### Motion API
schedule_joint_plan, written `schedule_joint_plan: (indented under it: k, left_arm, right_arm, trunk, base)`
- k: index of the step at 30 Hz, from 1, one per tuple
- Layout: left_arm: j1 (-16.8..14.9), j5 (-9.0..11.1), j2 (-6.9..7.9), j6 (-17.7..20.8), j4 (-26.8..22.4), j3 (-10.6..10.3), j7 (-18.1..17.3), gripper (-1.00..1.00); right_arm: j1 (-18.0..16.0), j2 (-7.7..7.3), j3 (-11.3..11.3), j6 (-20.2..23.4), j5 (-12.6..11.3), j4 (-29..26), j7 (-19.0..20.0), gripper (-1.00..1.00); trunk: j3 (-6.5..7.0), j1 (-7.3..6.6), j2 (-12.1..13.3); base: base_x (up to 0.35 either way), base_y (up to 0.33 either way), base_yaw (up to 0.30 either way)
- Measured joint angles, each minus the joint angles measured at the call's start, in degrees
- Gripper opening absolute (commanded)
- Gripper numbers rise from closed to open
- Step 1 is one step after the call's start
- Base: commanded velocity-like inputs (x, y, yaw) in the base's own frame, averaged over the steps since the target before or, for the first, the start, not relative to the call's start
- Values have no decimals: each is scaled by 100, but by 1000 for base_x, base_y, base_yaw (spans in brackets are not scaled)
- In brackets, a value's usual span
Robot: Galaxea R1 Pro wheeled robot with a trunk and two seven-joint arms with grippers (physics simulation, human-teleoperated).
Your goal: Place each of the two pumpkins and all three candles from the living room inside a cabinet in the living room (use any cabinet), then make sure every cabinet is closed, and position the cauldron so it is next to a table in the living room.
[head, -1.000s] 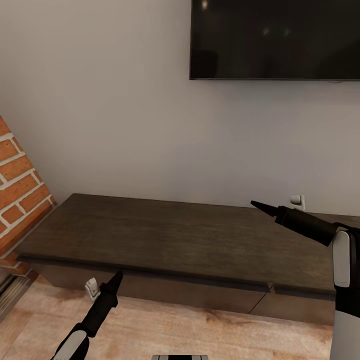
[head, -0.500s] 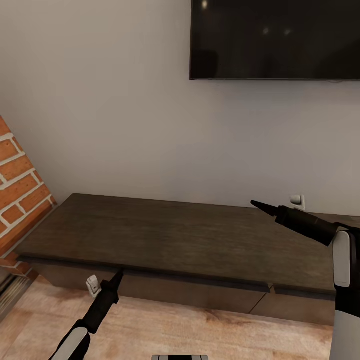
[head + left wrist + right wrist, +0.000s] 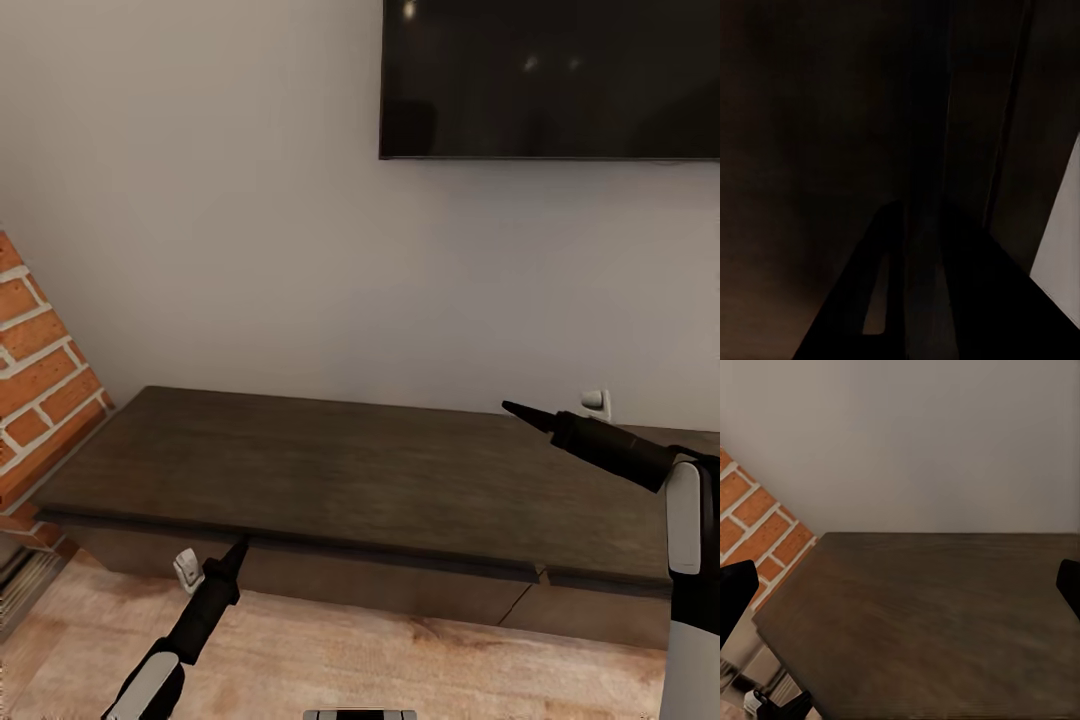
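Nearest the robot, at about seven o'clock in the head view, the left gripper (image 3: 238,548) points its dark tip at the front edge of the cabinet (image 3: 330,480), right at the lip under the top board. Its fingers look drawn together into a single point there, and the left wrist view shows them pressed close against the dark wood of the cabinet (image 3: 825,135), with a narrow seam running past them. A small white tab (image 3: 186,571) sits just beside this arm, toward nine o'clock of it.

The wooden floor (image 3: 380,660) runs below the cabinet front.

At about three o'clock the right gripper (image 3: 520,412) hangs above the far right part of the cabinet top, aimed toward nine o'clock. In the head view its tip looks like a closed point, yet the right wrist view shows the two fingertips (image 3: 736,592) wide apart at the edges of the picture, so the claw is spread, holding nothing, over the bare cabinet (image 3: 937,615) top.

The long, low, dark-brown cabinet stands against the pale wall (image 3: 200,220), its fronts shut as far as can be seen. A brick surround (image 3: 40,370) borders it at nine o'clock. A white piece shows on the right arm. Farthest, at one o'clock, a black television (image 3: 550,78) hangs on the wall.
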Motion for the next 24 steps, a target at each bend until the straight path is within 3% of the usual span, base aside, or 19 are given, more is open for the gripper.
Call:
schedule_joint_plan:
  k: [3, 8, 20, 24]
  left_arm:
    - [-174, -53, 0, -58, 34, -9, 243, -100]
    - [-174, -55, 2, -56, 65, 42, 190, -100]
    - [-175, -52, -2, -60, 102, 64, 129, -100]
    - [-173, -57, 4, -51, 26, 42, 257, -100]
  right_arm:
    - [0, 0, 0, -1, 2, 0, 0, 100]
    - [0, 0, 0, -1, 3, 0, 0, 100]
    - [0, 0, 0, -1, 2, 0, 0, 100]
    - [0, 0, 0, -1, 1, 1, 0, 100]
  trunk:
    - [1, 3, 2]
    - [0, 3, 2]
    - [1, 1, 2]
    - [0, 3, 2]
  base:
    - [-227, 0, 0]
    - [-245, 0, 0]
    - [-43, 0, 0]
    - [-199, 42, 0]
